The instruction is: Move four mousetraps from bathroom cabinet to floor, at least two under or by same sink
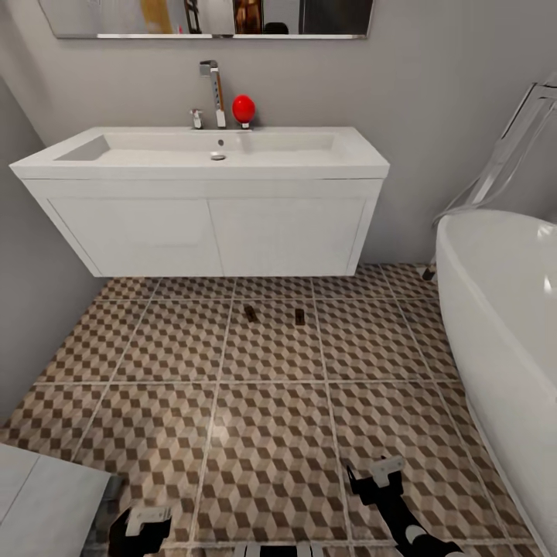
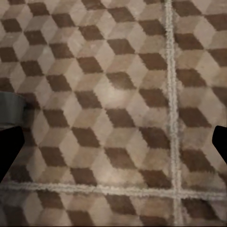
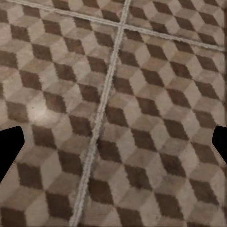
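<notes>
two mousetraps (image 1: pixel 275 314) lie flat on the bathroom floor (image 1: pixel 263 433) before the sink (image 1: pixel 201 155); light, rigid and thin, each likely takes an edge grip; both jaws hang spread, empty.

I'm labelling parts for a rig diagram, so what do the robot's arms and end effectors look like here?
In the head view, the left end effector and right end effector are black with black fingers and a pale grey block on top. The right arm is black with a white band. In both wrist views, fingertips appear as plain black wedges.

Even, soft light; low-resolution renders.
A faint shadow lies under the sink (image 1: pixel 201 158); the floor tiles (image 2: pixel 113 94) look blurred and smeared in both wrist views.
</notes>
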### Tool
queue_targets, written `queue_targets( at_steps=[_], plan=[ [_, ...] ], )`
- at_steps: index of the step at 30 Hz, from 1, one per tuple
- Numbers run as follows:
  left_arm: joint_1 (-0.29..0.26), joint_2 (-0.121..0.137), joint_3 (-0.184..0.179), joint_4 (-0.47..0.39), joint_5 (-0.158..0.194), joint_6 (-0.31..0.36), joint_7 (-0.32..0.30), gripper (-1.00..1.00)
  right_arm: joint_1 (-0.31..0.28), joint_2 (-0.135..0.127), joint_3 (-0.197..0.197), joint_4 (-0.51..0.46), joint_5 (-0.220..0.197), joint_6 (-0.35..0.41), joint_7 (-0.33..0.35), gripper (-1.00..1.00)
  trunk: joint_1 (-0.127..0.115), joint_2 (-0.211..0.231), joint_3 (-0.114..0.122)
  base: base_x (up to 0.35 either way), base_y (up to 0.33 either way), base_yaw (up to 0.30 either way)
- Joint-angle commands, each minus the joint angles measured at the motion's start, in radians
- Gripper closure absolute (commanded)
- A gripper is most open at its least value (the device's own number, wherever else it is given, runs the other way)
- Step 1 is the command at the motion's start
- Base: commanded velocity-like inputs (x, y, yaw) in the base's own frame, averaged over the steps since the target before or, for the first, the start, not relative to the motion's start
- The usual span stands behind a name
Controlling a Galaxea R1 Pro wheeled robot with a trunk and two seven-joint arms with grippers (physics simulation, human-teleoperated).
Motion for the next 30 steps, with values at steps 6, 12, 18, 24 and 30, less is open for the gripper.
queue_targets(
  at_steps=[6,12,18,24,30],
  plan=[
    [0.017,0.007,-0.008,0.002,-0.001,-0.025,0.008,-1.00,0.011,-0.001,0.008,0.001,-0.005,-0.027,-0.004,-1.00,-0.023,0.042,0.018,0.000,0.000,0.000],
    [0.031,0.013,-0.009,0.002,0.000,-0.051,0.009,-1.00,0.027,-0.004,0.007,0.001,-0.011,-0.054,-0.005,-1.00,-0.046,0.084,0.037,0.000,0.000,0.000],
    [0.036,0.015,-0.008,0.002,0.002,-0.059,0.010,-1.00,0.047,-0.018,0.007,0.001,-0.053,-0.090,-0.005,-1.00,-0.069,0.126,0.056,0.000,0.000,0.000],
    [0.038,0.015,-0.007,0.002,0.002,-0.061,0.011,-1.00,0.069,-0.049,0.008,0.001,-0.123,-0.108,-0.003,-1.00,-0.092,0.168,0.075,0.000,0.000,0.000],
    [0.044,0.014,-0.007,0.002,0.002,-0.064,0.011,-1.00,0.093,-0.061,0.007,0.001,-0.154,-0.121,0.029,-1.00,-0.115,0.210,0.093,0.000,0.000,0.000]
  ],
)
